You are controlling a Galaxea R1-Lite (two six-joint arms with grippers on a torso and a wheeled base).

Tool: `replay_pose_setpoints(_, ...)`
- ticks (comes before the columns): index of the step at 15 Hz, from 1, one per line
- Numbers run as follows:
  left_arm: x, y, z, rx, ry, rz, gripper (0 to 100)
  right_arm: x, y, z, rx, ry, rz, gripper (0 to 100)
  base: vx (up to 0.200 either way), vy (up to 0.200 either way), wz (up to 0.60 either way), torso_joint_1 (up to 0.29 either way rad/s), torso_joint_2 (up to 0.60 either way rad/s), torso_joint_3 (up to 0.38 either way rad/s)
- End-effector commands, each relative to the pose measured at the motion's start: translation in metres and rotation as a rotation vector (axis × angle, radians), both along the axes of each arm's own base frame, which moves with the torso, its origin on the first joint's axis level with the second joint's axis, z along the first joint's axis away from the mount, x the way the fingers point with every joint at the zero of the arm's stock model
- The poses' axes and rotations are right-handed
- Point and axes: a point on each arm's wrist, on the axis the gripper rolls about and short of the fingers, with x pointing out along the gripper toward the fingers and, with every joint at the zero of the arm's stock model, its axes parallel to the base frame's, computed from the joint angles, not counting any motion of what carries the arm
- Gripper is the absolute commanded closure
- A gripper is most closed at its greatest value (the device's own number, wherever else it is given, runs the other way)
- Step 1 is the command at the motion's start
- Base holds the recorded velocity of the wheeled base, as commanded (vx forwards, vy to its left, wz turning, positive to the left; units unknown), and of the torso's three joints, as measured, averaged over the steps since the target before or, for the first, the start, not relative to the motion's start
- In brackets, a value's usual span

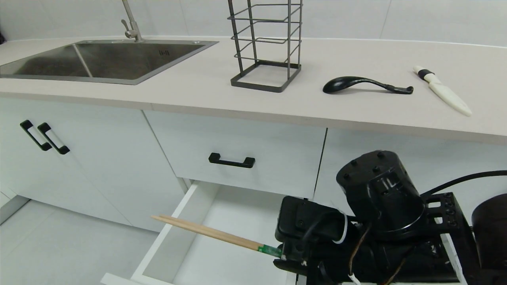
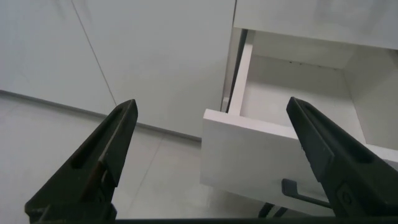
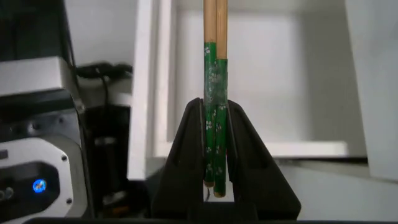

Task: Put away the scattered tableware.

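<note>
right gripper (image 3: 214, 112) pinching the chopsticks (image 1: 210, 232) at their green ends, tips sticking out over the open drawer (image 1: 156, 247). left gripper (image 2: 211, 107) spread wide, empty, out by the drawer front. I'd go lower and level the pair before release, otherwise they could bounce or catch the rim. spoon (image 1: 356, 84) and knife (image 1: 443, 92) left on the counter (image 1: 198, 91)

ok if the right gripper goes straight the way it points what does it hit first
Likely the open drawer: the right gripper is shut on chopsticks aimed into it, so their tips would touch its inside first, though depth is unclear.
</note>
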Motion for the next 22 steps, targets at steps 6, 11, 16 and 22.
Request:
replay_pose_setpoints(6,0.0,0.0,0.0,-0.001,0.001,0.002,0,0.016,0.021,-0.012,-0.04,0.01,-0.119,100,0.0,0.0,0.0,-0.009,0.1,0.023)
replay_pose_setpoints(11,0.0,0.0,0.0,-0.001,0.001,0.002,0,0.023,0.033,-0.028,-0.078,0.015,-0.231,100,0.0,0.0,0.0,0.0,0.0,0.0)
replay_pose_setpoints(16,0.0,0.0,0.0,-0.001,0.001,0.002,0,0.006,0.052,-0.022,-0.195,0.133,-0.324,100,0.0,0.0,0.0,0.0,0.0,0.0)
replay_pose_setpoints(22,0.0,0.0,0.0,-0.001,0.001,0.002,0,0.019,0.095,-0.054,-0.145,0.077,-0.335,100,0.0,0.0,0.0,0.0,0.0,0.0)
